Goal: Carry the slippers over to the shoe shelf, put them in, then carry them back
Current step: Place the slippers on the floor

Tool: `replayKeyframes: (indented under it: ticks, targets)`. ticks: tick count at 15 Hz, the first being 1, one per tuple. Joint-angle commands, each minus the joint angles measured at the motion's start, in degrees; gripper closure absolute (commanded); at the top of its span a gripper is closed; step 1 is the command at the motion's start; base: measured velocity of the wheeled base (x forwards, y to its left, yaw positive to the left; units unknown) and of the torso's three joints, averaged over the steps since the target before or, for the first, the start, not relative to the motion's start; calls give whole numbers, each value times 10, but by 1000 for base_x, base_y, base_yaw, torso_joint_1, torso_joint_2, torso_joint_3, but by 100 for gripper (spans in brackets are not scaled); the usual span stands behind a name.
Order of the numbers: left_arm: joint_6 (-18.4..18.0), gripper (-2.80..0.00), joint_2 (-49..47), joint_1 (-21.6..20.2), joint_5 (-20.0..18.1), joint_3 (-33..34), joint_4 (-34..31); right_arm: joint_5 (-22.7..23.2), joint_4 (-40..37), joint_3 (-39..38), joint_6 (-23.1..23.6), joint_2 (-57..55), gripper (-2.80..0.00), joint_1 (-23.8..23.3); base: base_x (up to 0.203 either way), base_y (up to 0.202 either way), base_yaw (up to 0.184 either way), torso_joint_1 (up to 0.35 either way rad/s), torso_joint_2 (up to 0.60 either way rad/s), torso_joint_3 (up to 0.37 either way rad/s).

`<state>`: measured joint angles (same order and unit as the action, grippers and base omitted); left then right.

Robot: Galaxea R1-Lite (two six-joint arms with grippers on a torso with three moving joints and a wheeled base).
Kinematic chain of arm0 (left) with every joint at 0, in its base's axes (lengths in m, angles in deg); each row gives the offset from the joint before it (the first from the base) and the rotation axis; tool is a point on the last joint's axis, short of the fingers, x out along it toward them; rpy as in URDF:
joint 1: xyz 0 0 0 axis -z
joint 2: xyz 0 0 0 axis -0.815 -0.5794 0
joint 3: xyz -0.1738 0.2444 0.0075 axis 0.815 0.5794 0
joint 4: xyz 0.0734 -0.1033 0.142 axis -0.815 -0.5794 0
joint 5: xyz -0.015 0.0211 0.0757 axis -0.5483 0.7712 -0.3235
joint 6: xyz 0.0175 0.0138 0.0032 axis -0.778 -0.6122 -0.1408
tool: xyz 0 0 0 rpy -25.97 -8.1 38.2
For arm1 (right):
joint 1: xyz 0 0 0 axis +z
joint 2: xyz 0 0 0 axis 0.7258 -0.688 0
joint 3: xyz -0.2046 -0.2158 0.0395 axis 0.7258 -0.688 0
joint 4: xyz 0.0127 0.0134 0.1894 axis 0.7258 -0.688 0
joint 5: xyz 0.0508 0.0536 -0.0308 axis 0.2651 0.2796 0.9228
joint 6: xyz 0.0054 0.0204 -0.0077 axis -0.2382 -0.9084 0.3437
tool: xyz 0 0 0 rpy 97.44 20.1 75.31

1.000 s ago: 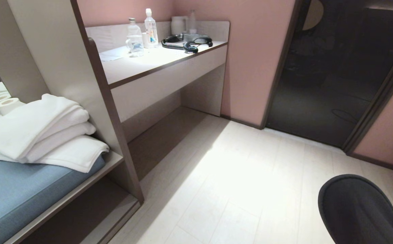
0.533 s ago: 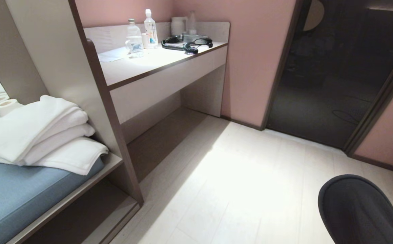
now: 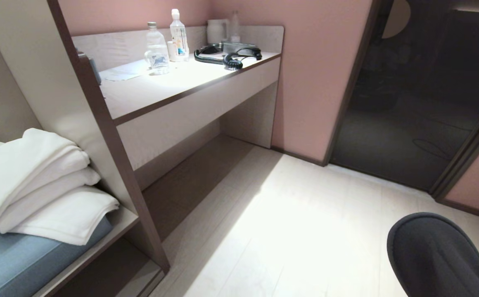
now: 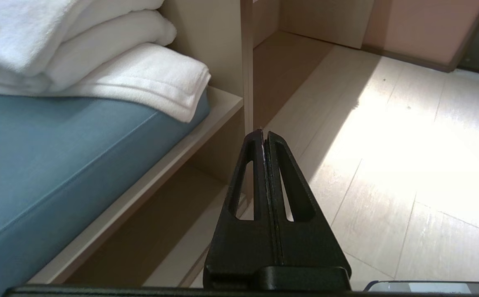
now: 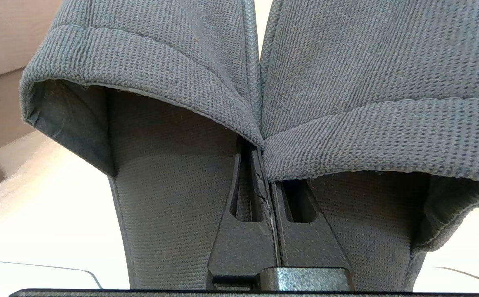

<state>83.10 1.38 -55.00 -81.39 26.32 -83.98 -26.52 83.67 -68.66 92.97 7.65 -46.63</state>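
Slippers (image 3: 433,255) low right, towels (image 3: 37,185) left.

Folded white towels (image 3: 37,185) lie stacked on a blue cushion (image 3: 12,260) at the left. Beyond a tall divider panel (image 3: 58,103), a pale surface (image 3: 152,88) carries two clear bottles (image 3: 157,49), a sheet of paper (image 3: 117,74) and a black hairdryer (image 3: 227,57). The pale wood floor (image 3: 289,231) runs to a dark doorway (image 3: 421,95) in the pink wall (image 3: 314,74).

The slippers (image 5: 173,62) are showing up dark grey with a fine waffle-knit texture. Next to the taupe bench unit (image 3: 78,123), white towels (image 3: 37,185) are sitting on a blue cushion (image 3: 24,260), with pink walls (image 3: 318,62) and pale wood-look floor (image 3: 285,231) glowing around it.
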Motion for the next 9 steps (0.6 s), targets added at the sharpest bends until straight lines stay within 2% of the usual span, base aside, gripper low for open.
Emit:
replayKeyframes:
  ticks: [1,9]
  targets:
    - [0,0,0,0,0,0,0,0,0,0,1,-1,0,0,195,0,2,2,1,2]
    - [3,0,0,0,0,0,0,0,0,0,0,-1,0,0,194,0,-1,3,3,3]
